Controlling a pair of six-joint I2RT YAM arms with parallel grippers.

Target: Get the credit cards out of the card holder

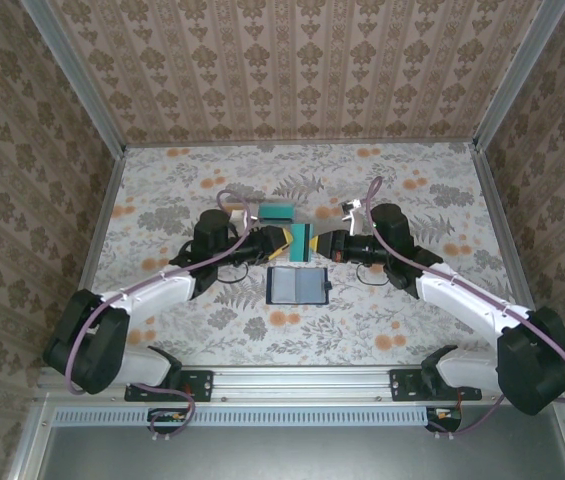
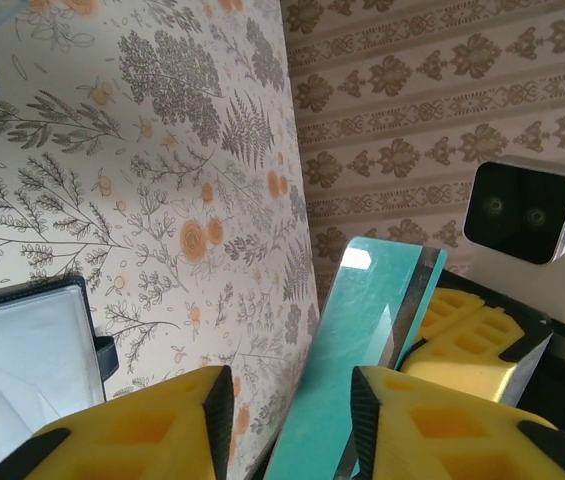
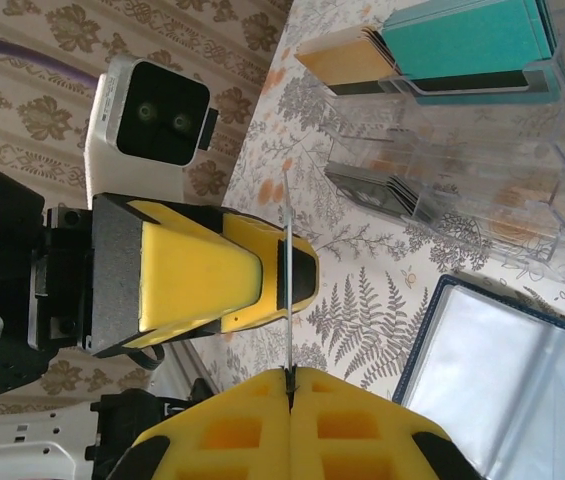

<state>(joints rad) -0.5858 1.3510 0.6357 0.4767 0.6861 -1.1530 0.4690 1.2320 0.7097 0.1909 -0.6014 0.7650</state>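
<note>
Gripping with the right gripper: pads clamped flat together on the edge of a teal credit card, held roughly flat above mid-table. Straddling that same card from the left with the left gripper: jaws parted, card close against one yellow pad, bare gap at the other, so loose and grasping nothing. Hovering both over a floral table. Just far of the meeting point, note a clear tiered holder standing on the cloth, loaded with the other credit cards in orange, teal and black stacks. Just near of the meeting point, note a dark sleeved wallet lying open and flat, clear pockets up, apart from both grippers.
</note>
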